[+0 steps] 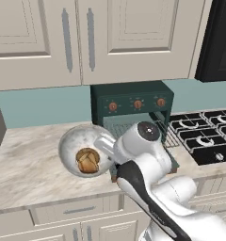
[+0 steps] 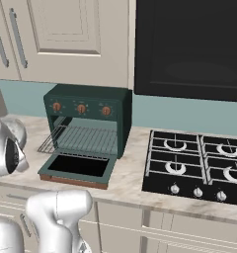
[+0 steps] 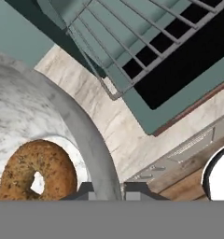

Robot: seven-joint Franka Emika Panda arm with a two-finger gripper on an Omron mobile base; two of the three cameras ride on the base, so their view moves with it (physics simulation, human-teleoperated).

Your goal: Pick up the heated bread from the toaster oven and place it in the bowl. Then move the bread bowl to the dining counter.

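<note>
From the left base view, the bowl sits on the counter just left of the open toaster oven, bread inside it. From the right, the wire rack looks bare. In the hand view, the gripper pinches the bowl's rim beside the bagel-like bread; a stiff, smooth, weighty bowl held at one edge may tilt.

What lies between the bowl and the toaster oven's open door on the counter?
Hand view: bare marbled counter lies between the bowl and the toaster oven door; the wire rack overhangs it.

Green toaster oven on marbled counter — door dropped open, wire rack pulled out — black stove just beside it.
</note>
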